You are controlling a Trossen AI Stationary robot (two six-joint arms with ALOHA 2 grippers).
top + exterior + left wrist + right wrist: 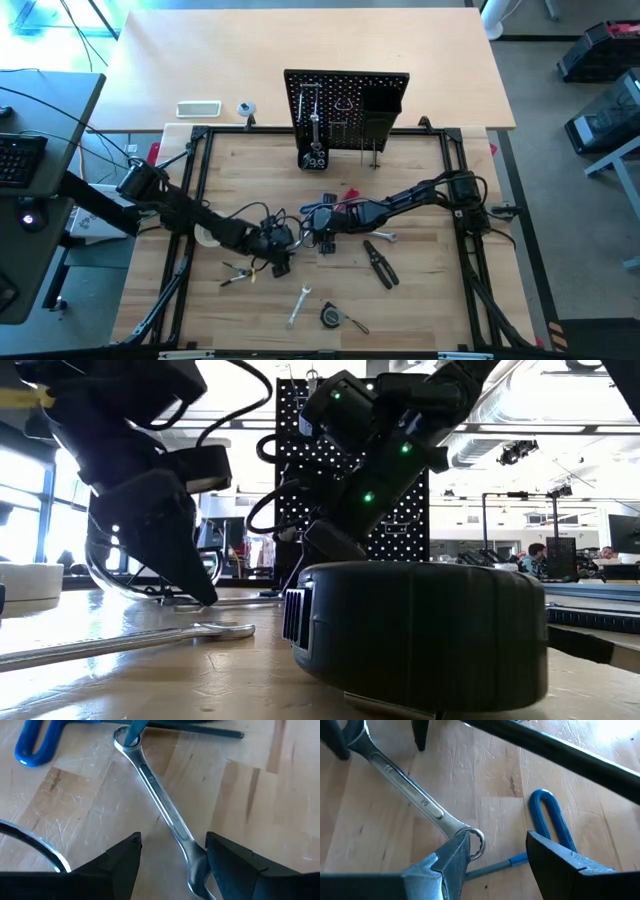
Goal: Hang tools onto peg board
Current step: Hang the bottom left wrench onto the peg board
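At frame centre, open left tool (172, 857) and open right tool (497, 855) straddle opposite ends of one combination wrench (160, 805) lying on the worktop (420, 300).

We take this for a robotics lab in an open-plan office or workshop hall. At the centre of the overhead frame a wooden table (330, 290) carries a black frame and two arms. At far left a desk holds a keyboard (20, 160). In the level view's right background we see exposed ceiling ducts (520, 430), more desks, and seated people (540, 558).
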